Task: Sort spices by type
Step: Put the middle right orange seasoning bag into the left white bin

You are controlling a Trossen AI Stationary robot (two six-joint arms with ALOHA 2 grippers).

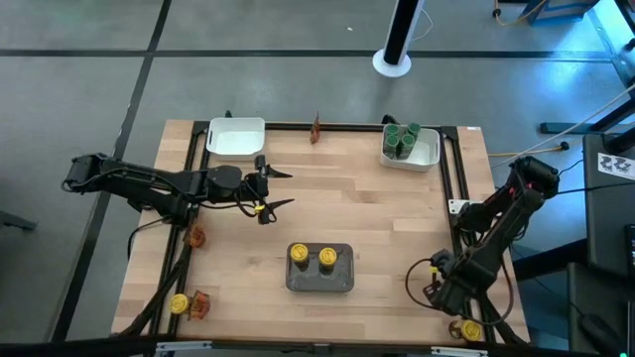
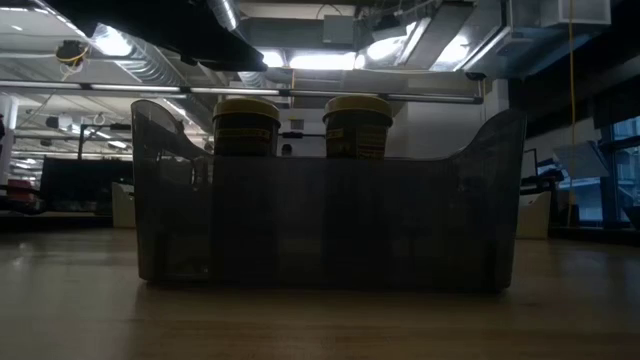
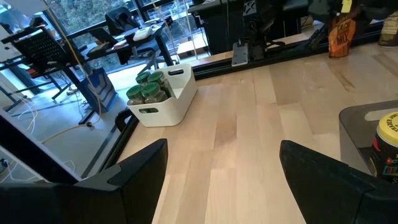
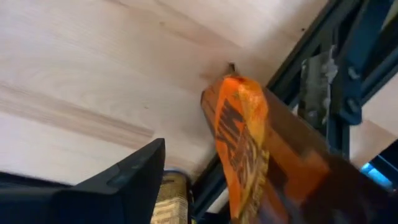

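Note:
Two yellow-lidded jars (image 1: 313,257) stand in the grey tray (image 1: 320,283) at the table's middle near side; they also show in the low view (image 2: 300,120). Green-lidded jars (image 1: 402,137) stand in the white tray (image 1: 427,154) at the far right. A reddish-orange packet (image 1: 316,129) stands at the far edge. Two packets (image 1: 195,236) (image 1: 200,305) and a yellow-lidded jar (image 1: 179,303) lie at the left. My left gripper (image 1: 281,190) hovers open and empty right of the empty white tray (image 1: 236,137). My right gripper (image 1: 437,291) is open at the near right corner, by an orange packet (image 4: 249,143). My right gripper has one finger (image 4: 124,180) clear of the orange packet, with a gap between them. The packet's lower part (image 4: 298,186) hides the other finger, so I cannot tell whether it touches. The packet stands slanted over the table's edge rail.
A yellow-lidded jar (image 1: 470,330) sits at the near right corner, beside my right gripper; it also shows in the right wrist view (image 4: 169,199). A black rail (image 1: 451,188) frames the table. Bare wood (image 1: 367,208) lies between the trays.

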